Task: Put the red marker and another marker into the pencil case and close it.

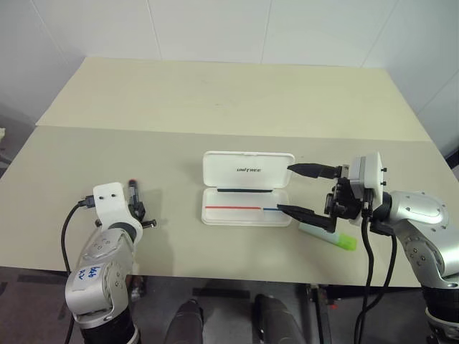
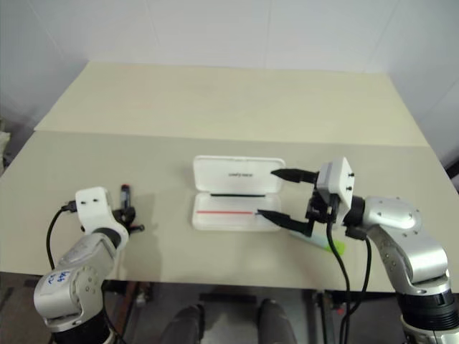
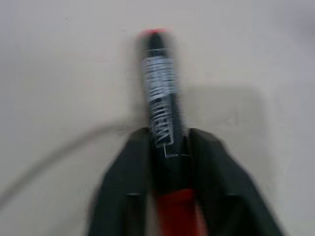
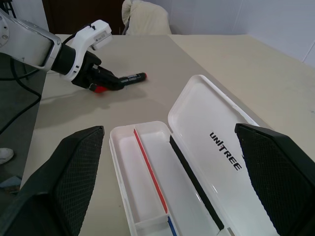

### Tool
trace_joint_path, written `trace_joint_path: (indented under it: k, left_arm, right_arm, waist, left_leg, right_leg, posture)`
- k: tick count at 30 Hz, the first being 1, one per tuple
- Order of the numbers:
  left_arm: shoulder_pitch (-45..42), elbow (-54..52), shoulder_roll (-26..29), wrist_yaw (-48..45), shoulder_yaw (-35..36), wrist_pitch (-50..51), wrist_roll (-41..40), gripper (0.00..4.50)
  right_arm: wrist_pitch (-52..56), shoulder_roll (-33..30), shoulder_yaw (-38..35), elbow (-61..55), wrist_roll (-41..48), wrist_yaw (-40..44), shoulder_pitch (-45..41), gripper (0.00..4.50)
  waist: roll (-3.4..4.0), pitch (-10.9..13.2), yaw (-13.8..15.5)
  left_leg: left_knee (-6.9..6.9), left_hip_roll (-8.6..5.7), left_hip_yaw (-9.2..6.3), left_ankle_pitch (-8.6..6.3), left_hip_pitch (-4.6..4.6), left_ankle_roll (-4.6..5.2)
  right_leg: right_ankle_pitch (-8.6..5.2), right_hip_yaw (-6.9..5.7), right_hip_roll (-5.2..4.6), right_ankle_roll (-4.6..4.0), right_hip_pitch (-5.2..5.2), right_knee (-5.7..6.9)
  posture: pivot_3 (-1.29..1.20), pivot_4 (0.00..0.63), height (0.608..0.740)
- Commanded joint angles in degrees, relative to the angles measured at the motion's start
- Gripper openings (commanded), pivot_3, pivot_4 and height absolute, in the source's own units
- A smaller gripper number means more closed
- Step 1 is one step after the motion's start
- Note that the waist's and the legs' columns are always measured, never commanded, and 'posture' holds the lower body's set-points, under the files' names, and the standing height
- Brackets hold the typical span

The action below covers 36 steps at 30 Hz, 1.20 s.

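Note:
The red marker [image 3: 160, 93] lies on the table at the left, black end pointing away, and my left gripper [image 3: 167, 135] is shut on it near its red part. From the head it shows as a slim dark stick [image 1: 133, 190] ahead of the left gripper [image 1: 138, 209]. The white pencil case [image 1: 247, 172] lies open in the middle, its lid with "UNITREE" lettering folded back. My right gripper [image 1: 284, 188] stands open at the case's right end, holding nothing. The other marker, a pale green highlighter [image 1: 337, 238], lies on the table under the right wrist, partly hidden.
The case's tray [image 4: 147, 172] has a red-and-blue line along it and nothing inside. A table seam [image 1: 215, 132] runs across behind the case. The front edge [image 1: 237, 269] is close below the grippers.

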Motion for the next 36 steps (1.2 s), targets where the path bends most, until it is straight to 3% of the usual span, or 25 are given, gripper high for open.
trace_joint_path:
  k: [1,6,14,20,27,31,36]
  left_arm:
    - [-1.5,0.6,0.3,0.1,1.1,-2.5,0.3,0.52]
    - [-7.0,3.6,-0.2,0.5,4.0,-11.9,-1.0,0.52]
    - [-5.9,4.5,5.2,-6.5,-3.5,-31.0,0.0,0.52]
    - [-8.5,10.6,16.1,-25.6,-13.6,-52.6,0.1,0.52]
    - [-13.8,18.1,20.6,-37.9,-17.9,-69.8,-1.9,0.52]
    - [-16.2,21.3,22.3,-45.7,-21.4,-74.8,-3.4,0.52]
    - [-20.3,31.4,25.5,-52.2,-26.7,-77.6,0.4,0.52]
  right_arm:
    - [-1.4,0.2,-1.5,-1.5,0.4,-0.2,-0.1,4.50]
    - [-1.6,0.1,-1.6,-0.8,0.1,0.1,-0.3,4.50]
    - [-2.0,0.2,-1.7,-0.4,-0.5,-0.5,0.0,4.50]
    - [-2.4,-1.2,-4.6,0.1,-1.3,-1.2,0.9,4.50]
    - [-1.3,-3.6,-11.5,-1.3,-0.7,-2.5,4.6,4.50]
    - [0.6,-6.0,-17.0,-4.4,1.2,-2.4,9.2,4.50]
    - [2.8,-7.6,-22.2,-8.5,2.8,-3.0,14.6,4.50]
  waist:
    - [0.00,0.0,0.0]
    - [-0.05,0.0,0.0]
    - [-0.05,0.0,0.0]
    - [-0.03,0.0,0.1]
    - [-0.03,0.0,0.4]
    - [-0.01,0.0,1.1]
    - [0.01,0.0,1.3]
  left_leg:
    - [0.00,0.00,0.00,0.00,0.00,0.00]
    - [0.02,0.00,0.01,0.00,-0.01,0.00]
    - [-0.03,0.00,0.04,-0.03,-0.04,0.00]
    - [-0.04,0.01,0.05,-0.03,-0.04,0.01]
    - [-0.12,0.01,0.12,-0.04,-0.04,0.03]
    - [-0.21,0.01,0.14,-0.04,-0.02,0.04]
    - [-0.25,0.01,0.15,-0.03,0.02,0.06]
  right_leg:
    - [0.00,0.00,0.00,0.00,0.00,-0.01]
    - [0.02,0.00,0.00,0.00,0.01,-0.02]
    - [0.13,0.01,-0.01,0.17,0.00,-0.10]
    - [0.04,0.00,0.00,-0.02,-0.01,-0.10]
    - [0.09,0.04,-0.02,0.03,-0.01,-0.16]
    - [0.19,0.04,-0.03,0.22,-0.01,-0.16]
    - [0.21,0.04,-0.02,0.25,0.00,-0.16]
  posture:
    - [0.00,0.150,0.740]
    - [0.00,0.150,0.740]
    - [0.00,0.150,0.740]
    - [0.00,0.150,0.740]
    - [0.00,0.150,0.740]
    - [0.00,0.150,0.740]
    - [0.00,0.150,0.740]
